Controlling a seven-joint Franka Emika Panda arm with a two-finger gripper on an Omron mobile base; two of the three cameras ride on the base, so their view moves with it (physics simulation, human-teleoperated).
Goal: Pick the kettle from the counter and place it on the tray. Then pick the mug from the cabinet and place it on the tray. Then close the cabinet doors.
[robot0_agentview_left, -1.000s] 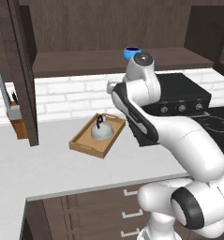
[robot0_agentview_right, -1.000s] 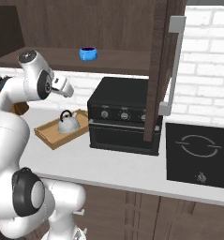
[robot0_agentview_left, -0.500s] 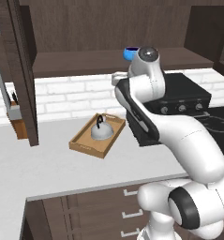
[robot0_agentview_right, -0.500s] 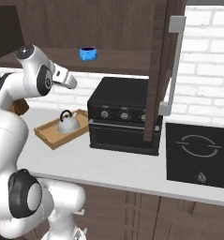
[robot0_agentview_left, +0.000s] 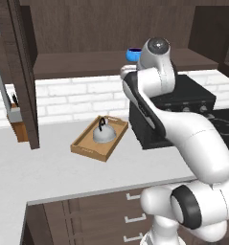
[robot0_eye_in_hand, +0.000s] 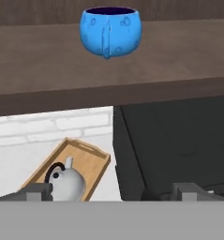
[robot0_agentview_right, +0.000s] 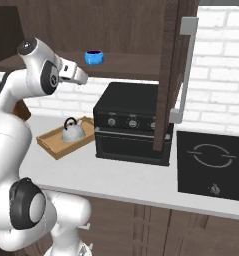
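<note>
Cabinet (robot0_agentview_right: 51,20) shelf, mug (robot0_eye_in_hand: 111,29) above black oven (robot0_agentview_right: 133,122).

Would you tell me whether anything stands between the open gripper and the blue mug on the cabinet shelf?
Nothing visible does. In the hand view the mug sits alone on the cabinet shelf, its handle facing the open gripper, with bare shelf in front of it.

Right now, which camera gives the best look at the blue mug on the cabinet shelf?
The hand view: the mug is large and unobstructed there, its handle facing the camera, standing on the cabinet shelf. The right base view shows it small but whole, beyond the tool. In the left base view the arm hides only its right edge.
</note>
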